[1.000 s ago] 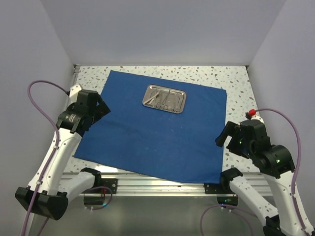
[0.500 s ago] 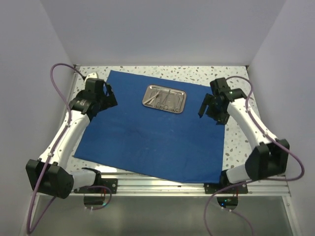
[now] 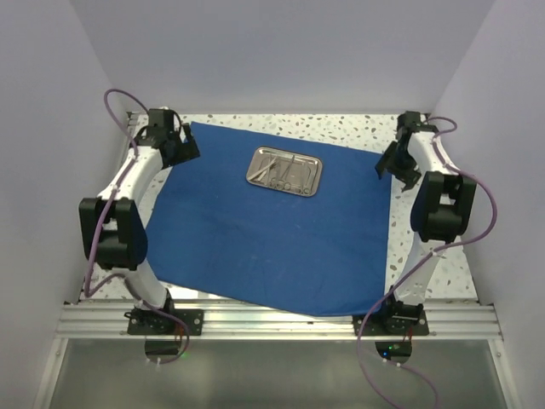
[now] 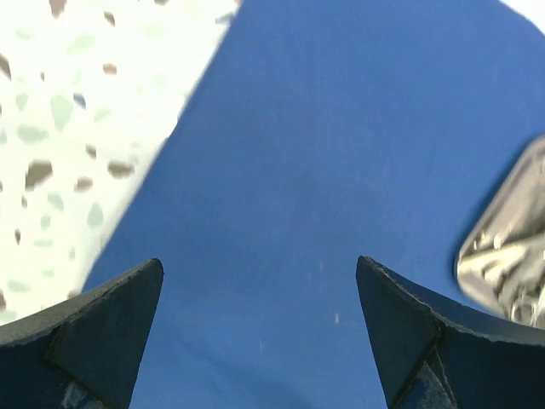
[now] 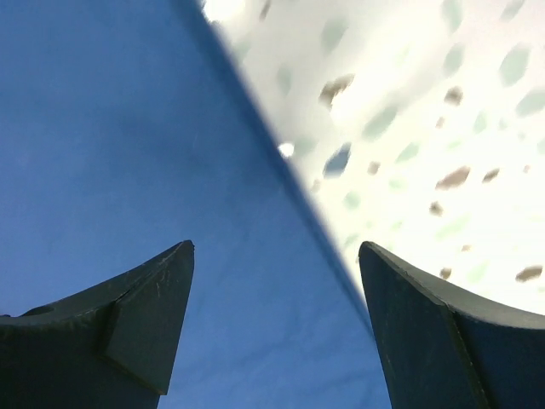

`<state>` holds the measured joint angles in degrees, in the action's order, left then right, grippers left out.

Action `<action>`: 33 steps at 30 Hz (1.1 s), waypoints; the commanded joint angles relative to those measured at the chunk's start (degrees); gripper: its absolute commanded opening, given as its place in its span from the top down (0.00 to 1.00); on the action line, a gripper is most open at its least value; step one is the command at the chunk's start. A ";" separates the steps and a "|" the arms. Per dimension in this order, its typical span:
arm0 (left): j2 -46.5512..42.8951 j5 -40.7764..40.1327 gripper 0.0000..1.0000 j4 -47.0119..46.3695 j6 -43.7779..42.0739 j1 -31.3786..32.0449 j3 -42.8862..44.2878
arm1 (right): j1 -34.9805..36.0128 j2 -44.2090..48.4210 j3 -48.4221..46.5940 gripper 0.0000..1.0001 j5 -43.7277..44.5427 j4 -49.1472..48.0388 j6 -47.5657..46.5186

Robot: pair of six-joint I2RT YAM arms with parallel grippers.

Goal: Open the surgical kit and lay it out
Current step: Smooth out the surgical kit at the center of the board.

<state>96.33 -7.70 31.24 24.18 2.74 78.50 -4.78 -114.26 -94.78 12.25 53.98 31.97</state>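
Left wrist view: the left hand (image 4: 258, 281) is spread wide and grasps nothing. It hangs over the left border of the cloth (image 4: 324, 170), with the speckled table (image 4: 77, 102) just outside that border. The right hand (image 5: 277, 256) is likewise released and empty. It straddles the cloth's right border, one tip over blue and the other over bare table. From above, both hands sit at the far corners of the cloth, well apart from each other. The tray (image 3: 283, 170) lies between them on the far middle of the cloth.

The cloth already lies open and nearly flat, so the unwrapping looks largely done. The step in hand appears to be squaring or smoothing the far corners. If so, the next move calls for each hand to drop onto its border and pinch only the cloth, then draw outward evenly so the tray is not dragged. After that, the instruments (image 3: 285, 169) are left to be lifted out and set down apart.

Neither hand appears to touch the cloth. The left wrist view cuts the tray off at its right margin. In the top view the instruments are too small to tell scissors from forceps or tweezers.
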 commanded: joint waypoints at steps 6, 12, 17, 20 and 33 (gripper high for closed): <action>18.61 3.93 0.00 -2.50 -1.86 -2.74 18.96 | -2.43 -14.49 -14.63 0.20 1.03 1.66 -1.82; 27.84 5.42 0.00 -2.33 -0.81 -5.03 27.40 | -2.43 -22.14 -20.26 0.23 -3.45 1.04 -2.26; 35.58 6.12 0.00 0.39 -0.89 -5.38 35.91 | -2.43 -25.48 -23.69 0.28 -4.87 0.52 -2.00; 39.10 4.11 0.00 1.97 -0.98 -5.47 39.09 | -2.34 -25.84 -23.52 0.39 -5.66 -0.36 -1.56; 46.66 4.63 0.62 4.09 0.95 -6.96 42.35 | -1.29 -33.13 -34.84 1.00 -13.90 -2.39 0.81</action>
<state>141.23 -4.93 32.71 24.29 -3.38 120.90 -7.14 -141.67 -126.15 2.09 55.55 30.89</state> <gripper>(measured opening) 0.468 0.045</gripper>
